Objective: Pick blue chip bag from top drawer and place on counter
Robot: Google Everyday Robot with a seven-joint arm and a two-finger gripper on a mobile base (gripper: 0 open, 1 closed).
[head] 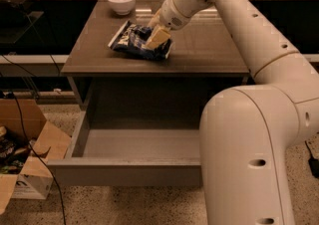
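Observation:
The blue chip bag (pixel 131 40) lies on the counter (pixel 209 50), left of its middle, its white lettering facing up. My gripper (pixel 158 37) reaches down from the right and is opening at the bag's right end, low over the counter top. The top drawer (pixel 124 171) stands pulled out below the counter, and the part of its grey interior I can see holds nothing. My arm's large white body hides the drawer's right side.
A white bowl (pixel 121 1) stands at the counter's back left corner. An open cardboard box (pixel 30 169) with clutter sits on the speckled floor left of the drawer, with a black cable (pixel 30 134) running over it. A railing runs behind the counter.

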